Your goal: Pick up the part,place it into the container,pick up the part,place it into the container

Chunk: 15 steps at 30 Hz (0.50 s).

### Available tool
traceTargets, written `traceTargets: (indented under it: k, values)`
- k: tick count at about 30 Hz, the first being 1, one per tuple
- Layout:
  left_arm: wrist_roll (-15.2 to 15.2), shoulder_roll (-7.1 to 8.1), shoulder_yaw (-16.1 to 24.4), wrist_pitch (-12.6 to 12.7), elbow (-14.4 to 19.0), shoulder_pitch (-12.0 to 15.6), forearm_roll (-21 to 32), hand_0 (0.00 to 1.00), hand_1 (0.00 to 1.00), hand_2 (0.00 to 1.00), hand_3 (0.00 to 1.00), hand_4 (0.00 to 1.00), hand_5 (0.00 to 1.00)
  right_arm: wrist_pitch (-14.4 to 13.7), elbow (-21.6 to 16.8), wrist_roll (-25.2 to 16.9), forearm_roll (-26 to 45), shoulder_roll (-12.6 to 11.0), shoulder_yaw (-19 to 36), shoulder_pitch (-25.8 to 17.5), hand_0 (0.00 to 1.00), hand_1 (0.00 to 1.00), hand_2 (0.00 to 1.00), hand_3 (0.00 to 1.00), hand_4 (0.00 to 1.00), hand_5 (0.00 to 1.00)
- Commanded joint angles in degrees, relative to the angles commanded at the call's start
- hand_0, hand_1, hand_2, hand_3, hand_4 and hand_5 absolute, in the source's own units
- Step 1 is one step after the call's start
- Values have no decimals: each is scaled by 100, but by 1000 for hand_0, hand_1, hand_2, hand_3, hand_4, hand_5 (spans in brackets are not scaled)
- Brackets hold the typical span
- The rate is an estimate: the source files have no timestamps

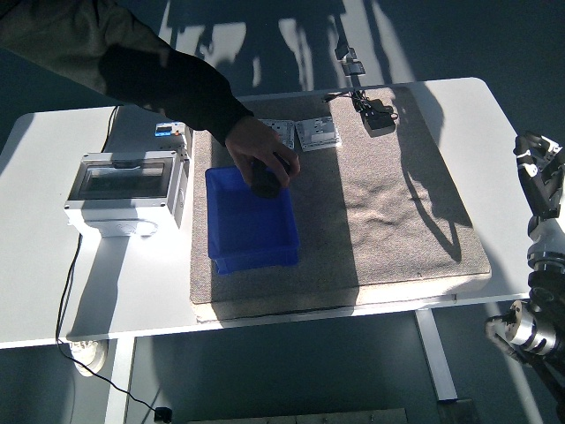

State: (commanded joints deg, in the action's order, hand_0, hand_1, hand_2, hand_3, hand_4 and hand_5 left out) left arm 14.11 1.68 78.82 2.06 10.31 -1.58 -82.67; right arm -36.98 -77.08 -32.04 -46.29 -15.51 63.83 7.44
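Note:
A blue container (252, 225) sits on the grey mat (388, 203). A person's hand (260, 150) holds a dark part (267, 179) above the container's far edge. Two white socket plates (316, 132) lie at the mat's far side, the left one partly hidden by the hand. A black part with a cable (378, 115) lies at the far right of the mat. My right hand (543, 172) is at the picture's right edge, off the table, fingers relaxed and empty. My left arm is not seen.
A grey box with a clear lid (124, 190) stands on the white table (53, 283) left of the mat. A cable (66, 291) hangs from it over the near edge.

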Motion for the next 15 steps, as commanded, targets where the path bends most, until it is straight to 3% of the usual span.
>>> traceTargets:
  k: [5, 6, 15]
  values:
    - [71, -22, -21, -27, 0, -29, -166, 686, 595, 647, 657, 626, 686, 0, -121, 352, 323, -31, -210, 65, 783, 662, 716, 669, 862, 612]
    - [84, -25, -46, -37, 0, -29, -148, 691, 599, 652, 641, 587, 635, 0, -157, 446, 286, -34, -250, 82, 756, 632, 705, 676, 821, 559]
    - [117, -35, -67, -86, 0, -61, -276, 693, 599, 656, 639, 575, 629, 0, -271, 1089, 74, -52, -422, 108, 739, 587, 698, 715, 794, 524]
